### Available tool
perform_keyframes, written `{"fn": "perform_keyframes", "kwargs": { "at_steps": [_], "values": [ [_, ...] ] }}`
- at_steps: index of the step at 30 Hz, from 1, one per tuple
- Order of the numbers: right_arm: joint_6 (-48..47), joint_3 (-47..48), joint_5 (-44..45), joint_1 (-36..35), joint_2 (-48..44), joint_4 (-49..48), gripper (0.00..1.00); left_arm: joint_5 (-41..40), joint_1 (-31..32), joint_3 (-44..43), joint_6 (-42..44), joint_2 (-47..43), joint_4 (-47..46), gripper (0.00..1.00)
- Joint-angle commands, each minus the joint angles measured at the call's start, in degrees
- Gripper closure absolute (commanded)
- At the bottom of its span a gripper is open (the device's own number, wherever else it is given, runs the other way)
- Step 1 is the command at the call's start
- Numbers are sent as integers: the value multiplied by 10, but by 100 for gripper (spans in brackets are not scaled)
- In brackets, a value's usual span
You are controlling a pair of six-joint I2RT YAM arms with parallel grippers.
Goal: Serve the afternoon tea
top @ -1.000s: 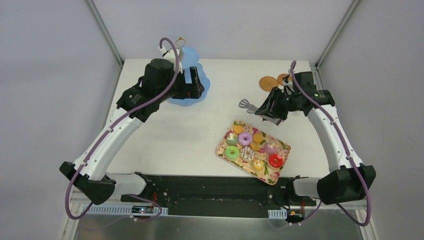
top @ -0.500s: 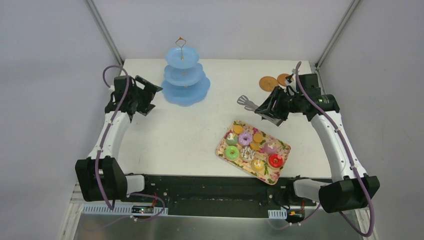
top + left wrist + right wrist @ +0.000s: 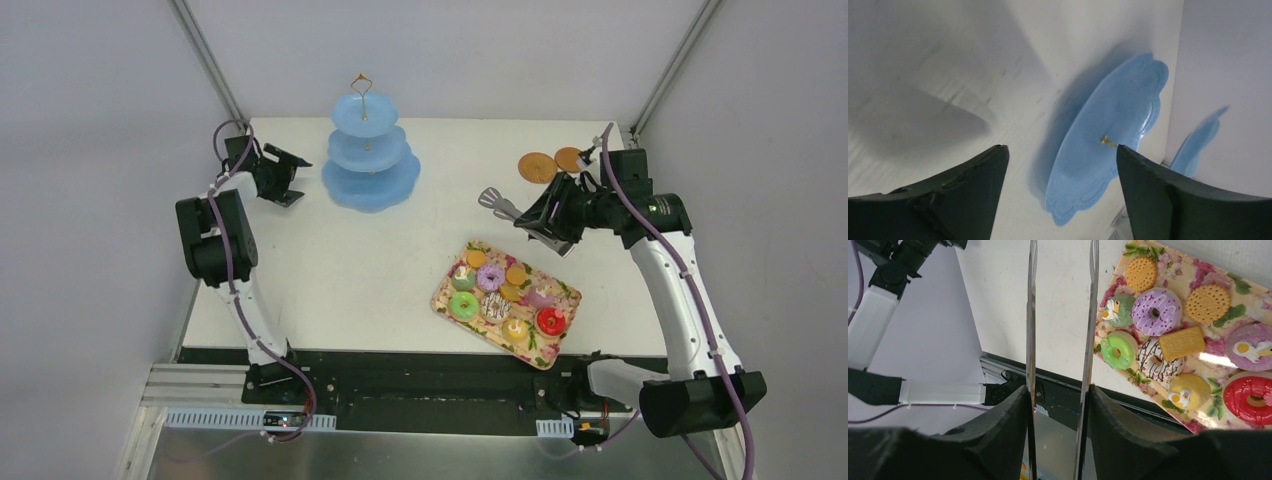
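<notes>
The sweets (image 3: 497, 305), bright iced donuts, orange biscuits and tiny cupcakes, lie packed together on the flowered tray (image 3: 536, 352). My right gripper (image 3: 542, 226) pinches metal tongs (image 3: 493, 204) near the tray's far edge. My left gripper (image 3: 283, 180) gapes empty beside the blue tiered stand (image 3: 365, 170), well apart from them.

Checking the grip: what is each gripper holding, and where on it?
The right gripper clamps metal tongs across both arms, back from the tips; the left gripper holds nothing.
</notes>
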State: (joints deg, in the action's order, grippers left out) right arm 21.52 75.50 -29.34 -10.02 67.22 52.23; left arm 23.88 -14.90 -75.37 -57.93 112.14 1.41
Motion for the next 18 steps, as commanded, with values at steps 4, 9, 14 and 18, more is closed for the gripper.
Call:
{"fn": "perform_keyframes", "kwargs": {
  "at_steps": [4, 9, 14, 18],
  "values": [
    [-1, 49, 30, 0, -19, 27, 53, 105, 1, -226, 50, 178, -24, 29],
    [1, 55, 43, 0, -16, 38, 53, 123, 9, -252, 25, 237, -54, 28],
    [8, 53, 45, 1, -10, 30, 53, 134, 43, -221, 19, 228, -79, 30],
    [12, 40, 39, 1, -10, 20, 53, 130, 65, -155, -7, 205, -129, 30]
  ]
}}
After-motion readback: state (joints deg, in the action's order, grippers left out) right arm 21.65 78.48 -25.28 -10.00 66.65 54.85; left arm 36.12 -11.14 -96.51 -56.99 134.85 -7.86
